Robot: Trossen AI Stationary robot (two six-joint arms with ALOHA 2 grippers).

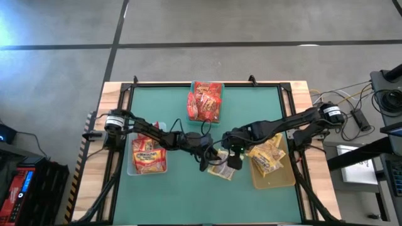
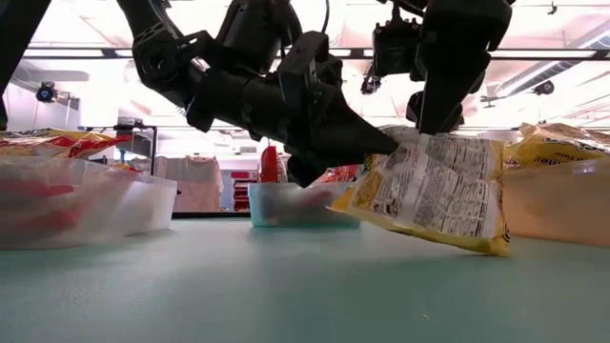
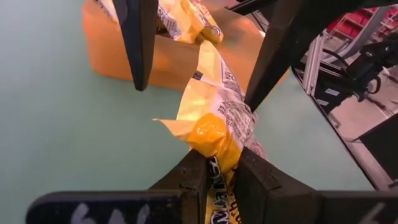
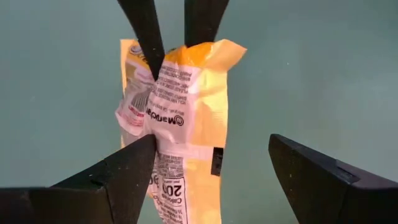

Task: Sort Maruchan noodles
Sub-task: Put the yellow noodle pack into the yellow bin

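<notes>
Item: one flat crinkly yellow Maruchan noodle packet (image 2: 434,195), printed back outward, at mid-desk near the front, hanging between both claws; far corner lifted, low edge at or just above the green desk (image 1: 176,188). Left claw (image 3: 219,163): clamped together on the packet's yellow end seam. Right claw (image 4: 211,163): fingers well apart, straddling the packet's other end, gripping nothing. Long axis: runs from left claw toward right claw, pointing on toward the tan bin (image 1: 276,179) of yellow packets just beyond; left arm alone holds it, but the carry looks to be the right arm's job. Other stock: red packets in the clear bin (image 1: 147,157) and teal bin (image 1: 205,100).
</notes>
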